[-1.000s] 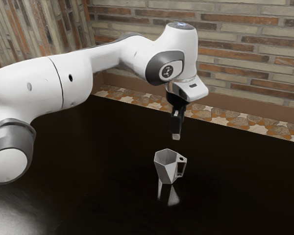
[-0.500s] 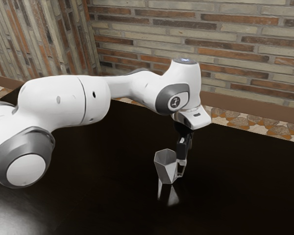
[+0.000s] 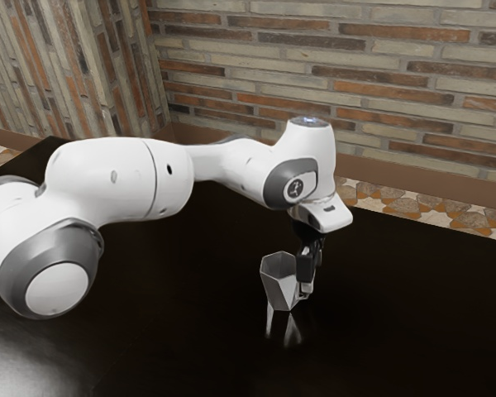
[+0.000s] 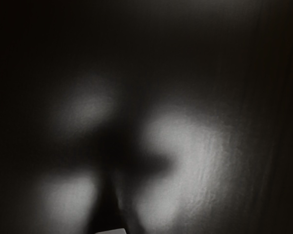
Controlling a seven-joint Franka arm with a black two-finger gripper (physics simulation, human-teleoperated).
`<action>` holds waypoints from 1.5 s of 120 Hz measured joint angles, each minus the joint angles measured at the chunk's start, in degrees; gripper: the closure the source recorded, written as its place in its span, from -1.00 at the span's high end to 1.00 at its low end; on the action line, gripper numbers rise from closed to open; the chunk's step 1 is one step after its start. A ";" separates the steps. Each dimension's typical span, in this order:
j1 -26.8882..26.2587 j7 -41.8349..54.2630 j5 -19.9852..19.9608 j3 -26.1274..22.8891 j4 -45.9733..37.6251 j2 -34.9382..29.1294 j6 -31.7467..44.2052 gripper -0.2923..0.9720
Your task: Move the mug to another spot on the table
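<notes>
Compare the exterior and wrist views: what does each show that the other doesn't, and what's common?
Exterior: the white arm, with the gripper down at the handle side of the grey mug. The mug stands upright, and a brick wall is behind. Wrist: blurred pale reflections on a dark surface, plus a small pale sliver, too little to identify. Shared: the dark glossy table.

Mug: upright on bench, near its middle.
Tool: at the mug's handle side, toward exterior view's right.
Wall: behind bench.
</notes>
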 joint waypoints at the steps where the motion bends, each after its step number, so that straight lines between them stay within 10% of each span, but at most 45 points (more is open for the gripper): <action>1: 0.00 0.02 -0.01 0.00 0.02 0.05 0.05 0.54; 112: 0.36 -3.64 0.30 0.44 0.29 3.60 2.20 0.53; 180: 0.37 -5.65 0.27 0.44 0.03 3.76 3.01 0.07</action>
